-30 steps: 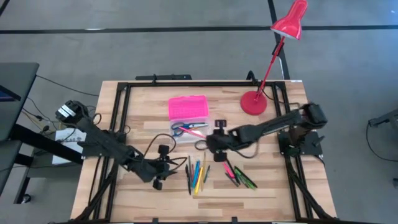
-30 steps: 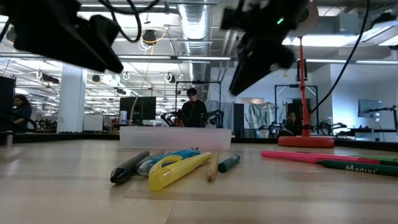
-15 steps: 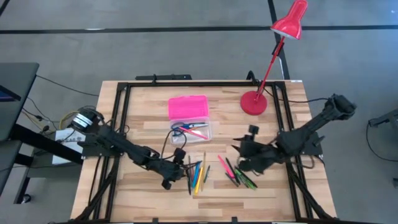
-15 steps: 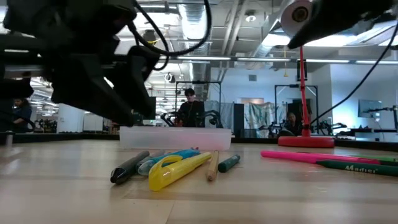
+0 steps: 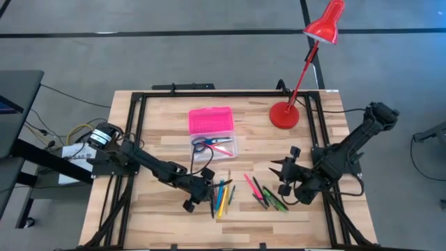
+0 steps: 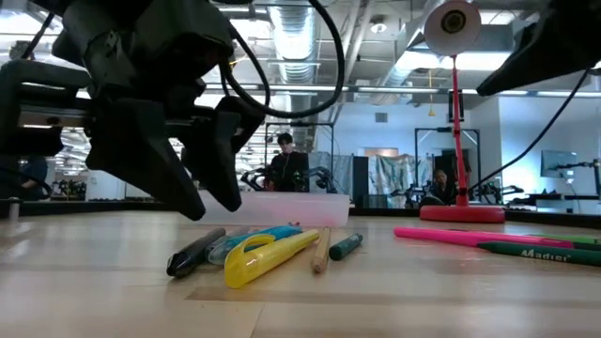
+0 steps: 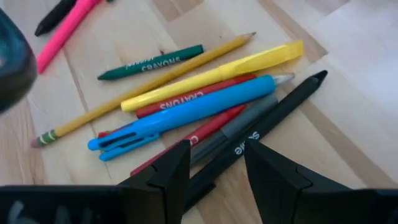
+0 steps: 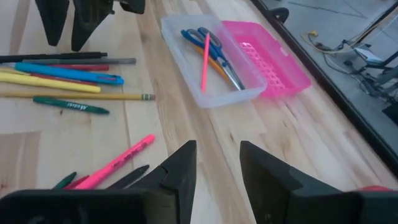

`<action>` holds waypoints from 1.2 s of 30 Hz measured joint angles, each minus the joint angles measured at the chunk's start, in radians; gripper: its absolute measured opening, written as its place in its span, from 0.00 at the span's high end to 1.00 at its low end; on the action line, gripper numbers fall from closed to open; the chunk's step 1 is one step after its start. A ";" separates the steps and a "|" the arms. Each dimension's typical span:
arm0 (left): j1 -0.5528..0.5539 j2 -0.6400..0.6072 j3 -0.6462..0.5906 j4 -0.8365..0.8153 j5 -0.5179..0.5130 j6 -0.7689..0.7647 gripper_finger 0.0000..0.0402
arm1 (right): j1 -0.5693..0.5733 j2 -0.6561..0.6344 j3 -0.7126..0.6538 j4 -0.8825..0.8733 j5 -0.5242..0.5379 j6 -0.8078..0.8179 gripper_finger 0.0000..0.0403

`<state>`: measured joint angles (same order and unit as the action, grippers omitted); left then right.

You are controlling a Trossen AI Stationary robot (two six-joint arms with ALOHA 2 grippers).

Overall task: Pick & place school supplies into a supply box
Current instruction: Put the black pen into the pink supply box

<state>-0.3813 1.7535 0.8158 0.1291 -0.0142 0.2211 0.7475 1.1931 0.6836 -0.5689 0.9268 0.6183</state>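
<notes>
The left gripper (image 5: 202, 193) is low over the bench (image 5: 160, 150), right next to a bunch of pens (image 5: 221, 195). The right gripper (image 5: 281, 176) is near more pens (image 5: 266, 195). The open box (image 5: 214, 147) has scissors (image 5: 203, 145) inside. A red lamp (image 5: 284, 115) stands behind.

Bare wood runs along the table's (image 5: 153, 143) near edge and far-left quarter; passage open there. Mid-table is crowded. The supply box (image 5: 212, 137) sits centre-back, clear base open upward, pink lid lying flat behind it, scissors (image 8: 214, 50) and a pink pen inside. In front of it, the left pile of pens (image 5: 220, 198) lies packed side by side, with the left gripper (image 5: 200, 193), fingers spread, low at its edge. A strip of bare wood separates this from the right pile (image 5: 267, 194); the right gripper (image 5: 285, 176), open, hangs beside it. The red lamp (image 5: 284, 115) blocks the far-right corner, its arm possibly overhanging the table edge.
</notes>
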 joint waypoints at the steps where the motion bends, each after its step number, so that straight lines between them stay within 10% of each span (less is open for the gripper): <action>1: 0.004 0.000 0.000 -0.006 0.011 0.000 0.63 | 0.000 0.000 -0.004 -0.003 0.000 0.011 0.71; 36: 0.045 0.064 0.006 -0.093 0.081 -0.067 0.63 | 0.003 0.005 -0.004 0.024 0.020 0.028 0.71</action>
<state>-0.3359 1.8172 0.8223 0.0366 0.0672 0.1537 0.7506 1.1984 0.6792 -0.5453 0.9468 0.6464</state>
